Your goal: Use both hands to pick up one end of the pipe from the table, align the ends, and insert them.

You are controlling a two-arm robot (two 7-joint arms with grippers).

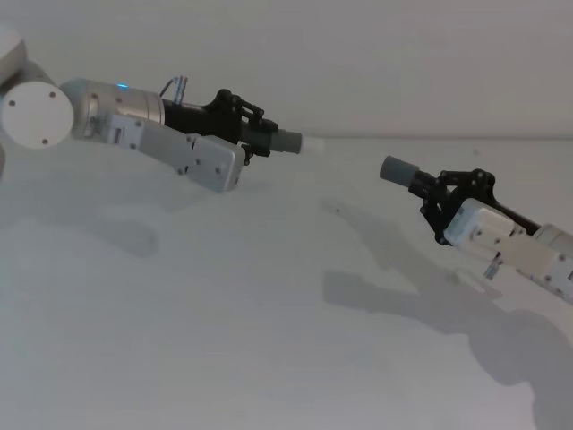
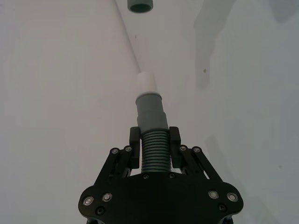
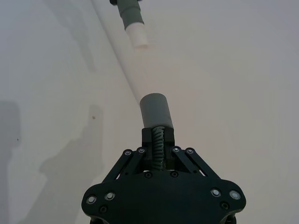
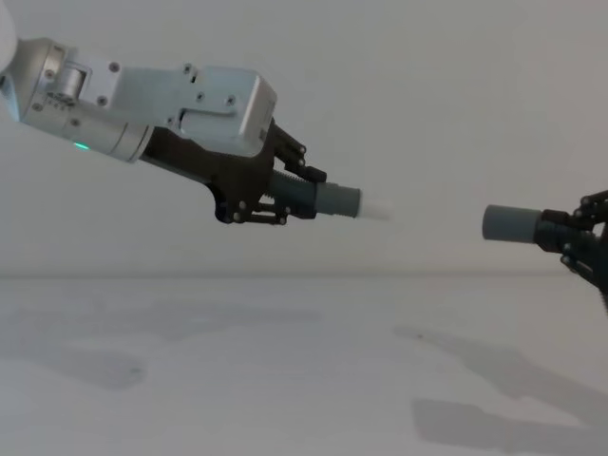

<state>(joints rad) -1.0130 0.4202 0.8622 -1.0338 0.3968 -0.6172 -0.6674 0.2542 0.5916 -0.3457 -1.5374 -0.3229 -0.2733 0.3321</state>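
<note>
Both pipe pieces hang in the air above the white table. My left gripper is shut on the ribbed piece. Its smooth cuff ends in a pale tip that points right. My right gripper is shut on the second piece, whose wider grey cuff points left. The two ends face each other across a gap, the left one slightly higher. The second piece's body is mostly hidden between the fingers.
The arms cast shadows on the table below. A white wall stands behind the table's far edge. In each wrist view, the other arm's pipe end shows far ahead, the wider cuff and the pale tip.
</note>
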